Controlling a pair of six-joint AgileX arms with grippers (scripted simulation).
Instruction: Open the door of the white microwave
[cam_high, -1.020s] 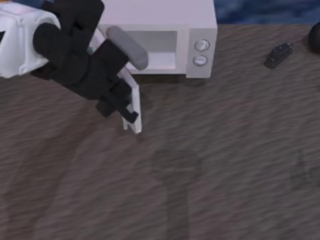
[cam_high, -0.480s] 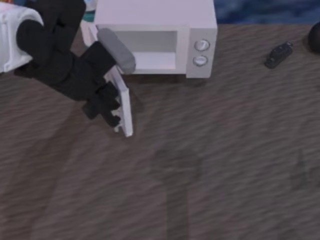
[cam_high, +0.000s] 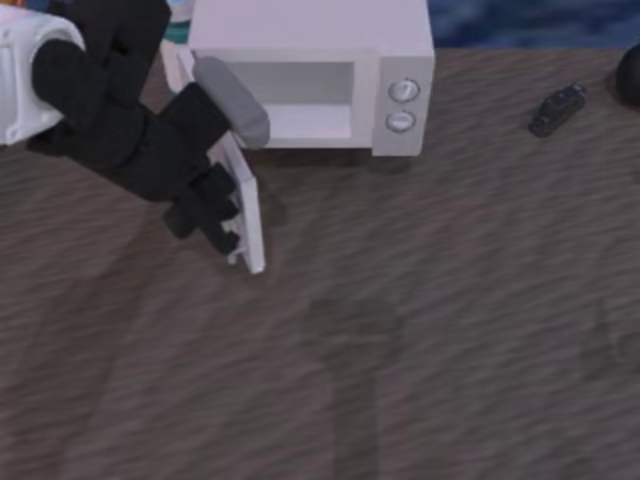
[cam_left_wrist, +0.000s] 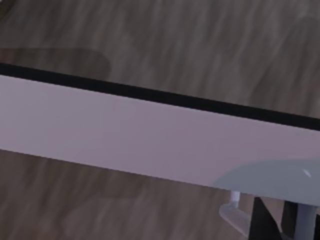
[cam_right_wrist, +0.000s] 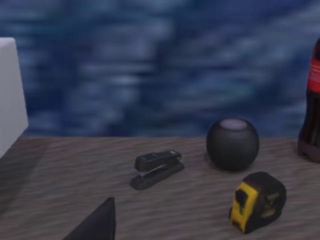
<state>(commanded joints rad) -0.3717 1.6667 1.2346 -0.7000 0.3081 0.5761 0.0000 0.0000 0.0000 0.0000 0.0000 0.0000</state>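
Observation:
The white microwave (cam_high: 310, 30) stands at the back middle of the table, its two silver knobs (cam_high: 402, 91) on the right of its front. Its cavity (cam_high: 300, 95) is exposed. The door (cam_high: 250, 215) is swung out on its left hinge, and its free edge points toward the table's front. My left gripper (cam_high: 228, 240) is at that free edge, on the door's left side, shut on the thin handle (cam_left_wrist: 235, 212). The left wrist view is crossed by the door's white panel (cam_left_wrist: 150, 135). A dark part of my right gripper (cam_right_wrist: 100, 225) shows only in the right wrist view.
A black stapler (cam_high: 557, 108) and a dark ball (cam_high: 630, 75) lie at the back right. The right wrist view also shows a yellow tape measure (cam_right_wrist: 256, 201) and a cola bottle (cam_right_wrist: 311, 100). A teal-and-white container (cam_high: 178, 20) is half hidden behind my left arm.
Over the last second my left gripper drew the door's free edge further left, opening it wider. In the last half second almost nothing moved.

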